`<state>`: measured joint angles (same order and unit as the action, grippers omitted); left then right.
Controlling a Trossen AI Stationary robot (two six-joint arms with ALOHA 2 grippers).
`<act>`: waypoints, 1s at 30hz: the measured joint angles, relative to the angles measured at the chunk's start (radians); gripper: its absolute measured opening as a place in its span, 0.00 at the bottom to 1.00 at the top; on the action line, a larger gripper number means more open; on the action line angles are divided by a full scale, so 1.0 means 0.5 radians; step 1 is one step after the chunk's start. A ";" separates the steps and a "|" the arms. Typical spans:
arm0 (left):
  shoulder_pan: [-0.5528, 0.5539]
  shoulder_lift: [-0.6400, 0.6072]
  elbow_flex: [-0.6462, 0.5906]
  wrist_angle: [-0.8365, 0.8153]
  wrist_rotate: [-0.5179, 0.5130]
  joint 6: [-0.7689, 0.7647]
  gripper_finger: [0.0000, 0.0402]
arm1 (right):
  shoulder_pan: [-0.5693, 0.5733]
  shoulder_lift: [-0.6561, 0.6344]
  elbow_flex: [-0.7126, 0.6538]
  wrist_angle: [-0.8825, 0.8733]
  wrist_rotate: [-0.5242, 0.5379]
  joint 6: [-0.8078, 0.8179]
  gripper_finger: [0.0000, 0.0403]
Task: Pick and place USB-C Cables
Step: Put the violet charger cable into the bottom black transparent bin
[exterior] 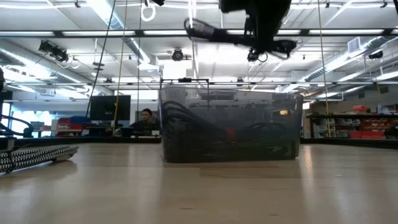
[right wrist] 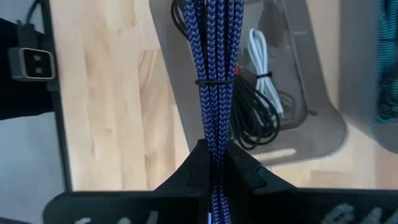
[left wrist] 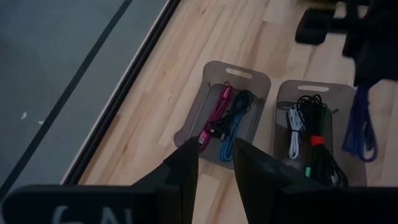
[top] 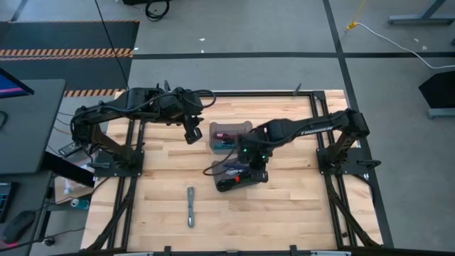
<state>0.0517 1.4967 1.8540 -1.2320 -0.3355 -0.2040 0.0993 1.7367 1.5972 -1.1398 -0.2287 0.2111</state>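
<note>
Two translucent grey bins sit near the middle of the wooden table [top: 284,213], side by side, and we see cables in both. From the left wrist view, the far bin [left wrist: 255,81] holds a maroon cable [left wrist: 216,112], a teal cable [left wrist: 227,138] and a black one [left wrist: 242,102]; the near bin [left wrist: 339,93] holds a white cable [left wrist: 292,134], a black cable [left wrist: 311,109] and a black bundle with a red band [left wrist: 318,140]. Our right gripper [right wrist: 214,171] hangs above the near bin, jaws pinched tight on a purple braided cable [right wrist: 216,74], which hangs bundled with a thin tie around its middle; the same bundle shows in the left wrist view at the edge of that bin [left wrist: 359,124]. In the high view this gripper [top: 254,158] is right over the bin nearer the front of the table. Our left gripper [top: 190,134] hovers beside the far bin, a little apart from it, with its jaws partly apart and nothing between the fingers [left wrist: 183,168]. One grey braided cable [top: 190,206] lies alone on the wood, well apart from the bins toward the front edge; in the low view it [exterior: 37,155] rests flat at the left. In that view, a person [exterior: 147,121] sits in the room beyond the table.
</note>
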 joint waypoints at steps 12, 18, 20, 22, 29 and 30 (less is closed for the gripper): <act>0.000 0.000 0.000 0.001 0.000 0.009 0.27 | 0.006 -0.001 -0.500 0.416 0.004 0.045 0.06; 0.000 0.000 0.000 0.001 0.000 -0.031 0.27 | 0.005 -0.001 -0.584 0.550 0.032 -0.046 0.06; 0.000 0.000 0.000 0.001 0.001 -0.044 0.27 | -0.015 -0.002 -0.588 0.623 0.043 -0.090 0.06; 0.000 0.000 0.000 0.002 0.000 -0.057 0.27 | -0.044 -0.002 -0.588 0.692 0.043 -0.130 0.06; 0.000 0.000 0.000 0.002 0.000 -0.096 0.27 | -0.143 -0.002 -0.579 0.725 0.041 -0.260 0.06; 0.000 0.000 0.000 0.002 0.000 -0.098 0.27 | -0.149 -0.001 -0.563 0.683 0.043 -0.274 0.06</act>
<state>0.0517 1.4967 1.8541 -1.2308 -0.3355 -0.2529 0.0249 1.7362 1.3156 -0.7986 -0.2074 0.0740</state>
